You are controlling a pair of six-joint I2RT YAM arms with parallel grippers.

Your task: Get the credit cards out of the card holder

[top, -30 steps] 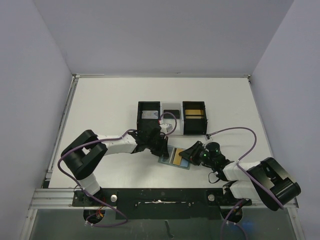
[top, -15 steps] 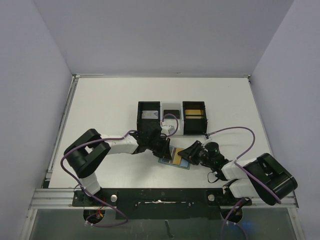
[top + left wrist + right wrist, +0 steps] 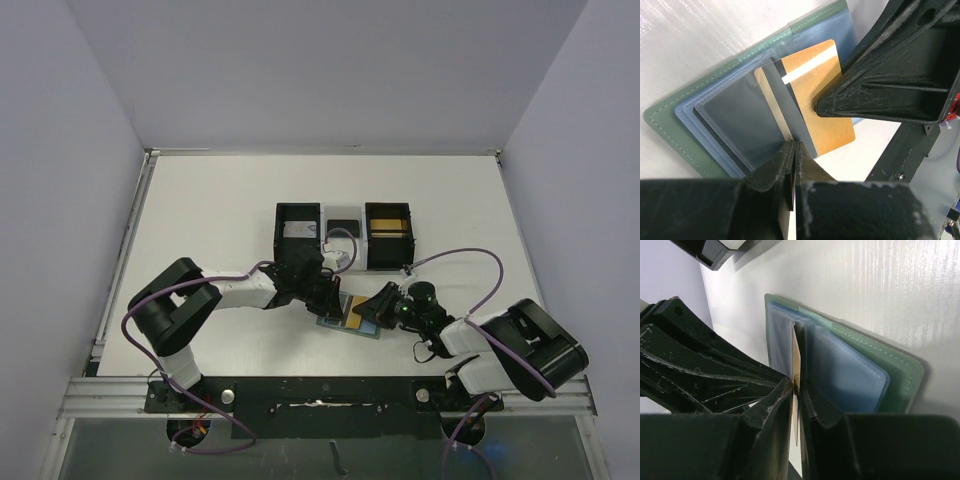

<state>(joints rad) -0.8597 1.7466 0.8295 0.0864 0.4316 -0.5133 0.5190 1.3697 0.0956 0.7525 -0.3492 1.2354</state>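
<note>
right gripper (image 3: 796, 384) pinching the gold card (image 3: 812, 95), left gripper (image 3: 326, 298) shut-looking at the card holder's (image 3: 670, 125) 10 o'clock, a tight pocket (image 3: 732, 107) could drag it along

White table (image 3: 220, 200) with card holder (image 3: 330, 317), tray (image 3: 367, 240)

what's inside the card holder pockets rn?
One orange card with a dark stripe sticks partway out of one pocket of the card holder, pinched by the right claw. The other pocket shows no card. Anything beneath the orange card is covered.
</note>
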